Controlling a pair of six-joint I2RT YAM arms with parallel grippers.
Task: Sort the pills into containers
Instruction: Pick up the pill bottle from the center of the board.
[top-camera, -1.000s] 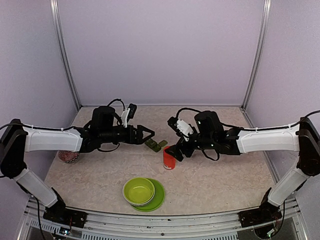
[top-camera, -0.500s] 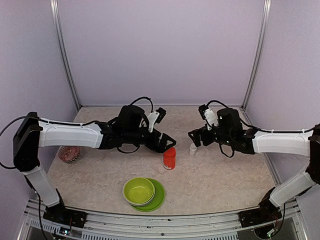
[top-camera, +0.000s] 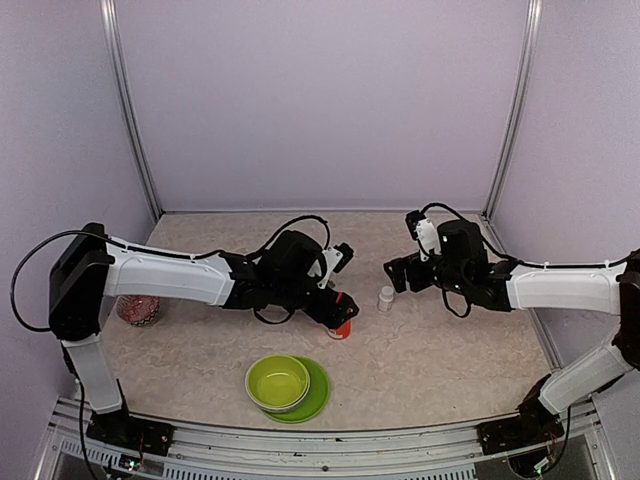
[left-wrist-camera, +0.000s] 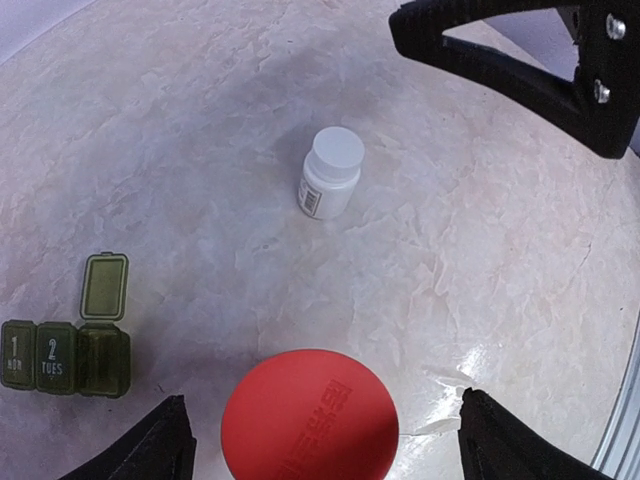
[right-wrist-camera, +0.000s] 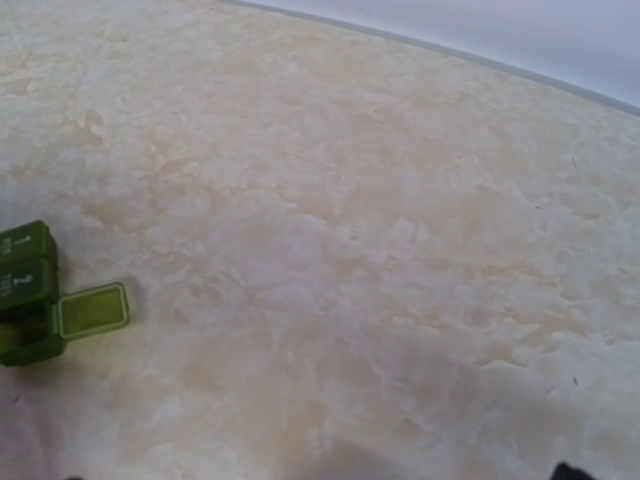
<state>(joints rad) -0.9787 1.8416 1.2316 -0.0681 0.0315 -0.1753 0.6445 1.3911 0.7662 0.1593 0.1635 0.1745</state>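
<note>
The containers are a dark green three-compartment strip box; its right lid stands open. The right wrist view shows the box at its left edge. In the top view my left arm hides it. No pills show. My left gripper is open, its fingertips straddling the orange-red bottle's cap with gaps on both sides. In the top view it sits over that bottle. My right gripper hangs open and empty, right of and behind a small white bottle.
The white bottle stands upright beyond the red cap, with the right gripper's fingers above it. A lime-green bowl on its plate sits near the front. A pinkish round object lies at the left.
My left gripper has swung right from the green box to over the orange-red bottle. My right gripper drew back to the right, away from that bottle, then held still beside the white bottle.
</note>
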